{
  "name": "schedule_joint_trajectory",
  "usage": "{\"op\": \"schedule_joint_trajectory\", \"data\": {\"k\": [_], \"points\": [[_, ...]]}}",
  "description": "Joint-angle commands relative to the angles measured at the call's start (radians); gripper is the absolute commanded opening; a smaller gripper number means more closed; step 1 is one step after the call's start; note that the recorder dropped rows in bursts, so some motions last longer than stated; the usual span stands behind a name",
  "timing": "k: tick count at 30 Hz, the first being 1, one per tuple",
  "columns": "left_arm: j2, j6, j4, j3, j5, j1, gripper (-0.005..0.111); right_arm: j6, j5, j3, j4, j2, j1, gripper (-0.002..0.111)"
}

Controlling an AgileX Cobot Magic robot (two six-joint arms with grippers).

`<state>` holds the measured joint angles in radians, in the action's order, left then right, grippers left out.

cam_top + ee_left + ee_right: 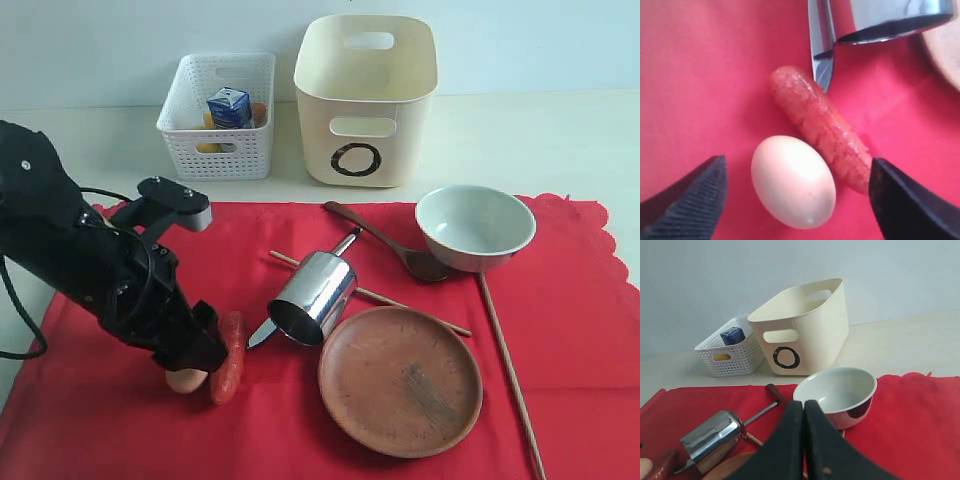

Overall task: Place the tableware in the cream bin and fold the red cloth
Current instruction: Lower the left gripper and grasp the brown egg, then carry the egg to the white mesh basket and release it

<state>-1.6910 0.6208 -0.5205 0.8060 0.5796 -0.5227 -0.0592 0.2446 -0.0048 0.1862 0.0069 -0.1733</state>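
At the near-left corner of the red cloth (90, 430), the left gripper (195, 362) is set right down over an egg (185, 381) and a sausage (229, 358) lying side by side. Its jaws are spread wide, with the egg sat between them and the sausage's end just inside one finger. Probably the food is meant to be cleared first, since the cloth can't be folded with stuff on it, and a milk carton (229, 107) is already in the white basket (190, 140) at the far left. None of the tableware has been binned. The plate (400, 382), cup (313, 297), knife (262, 333), spoon (385, 238), bowl (474, 226) and chopsticks (510, 370) are all spread over the middle and right of the cloth. The cream bin (365, 100) is parked just beyond the cloth's far edge. The left arm is folded in from the left, wrist pitched steeply down onto the cloth. The right gripper (804, 410) is kept out of it on the near side, fingers pressed together on nothing and aimed over the bowl toward the bin.
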Motion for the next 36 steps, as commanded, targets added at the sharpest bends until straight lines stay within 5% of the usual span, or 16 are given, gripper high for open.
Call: {"op": "schedule_joint_trajectory", "data": {"k": [1,8,17,26,36], "points": [[-0.056,0.005,0.012,-0.004,-0.024,-0.006,0.074,0.006,-0.003,0.005,-0.001,-0.007,0.0,0.0],[-0.111,0.005,0.017,-0.004,-0.026,-0.006,0.067,0.006,-0.003,0.005,-0.001,-0.007,0.0,0.0],[-0.109,0.005,0.032,-0.004,-0.026,-0.006,0.0,0.006,-0.003,0.005,-0.001,-0.007,0.0,0.0],[-0.039,-0.005,0.073,0.02,-0.024,-0.005,0.0,0.006,-0.003,0.005,-0.001,-0.007,0.0,0.0],[0.061,-0.139,0.14,0.185,-0.043,-0.003,0.0,0.006,-0.003,0.005,-0.001,-0.007,0.0,0.0]]}}
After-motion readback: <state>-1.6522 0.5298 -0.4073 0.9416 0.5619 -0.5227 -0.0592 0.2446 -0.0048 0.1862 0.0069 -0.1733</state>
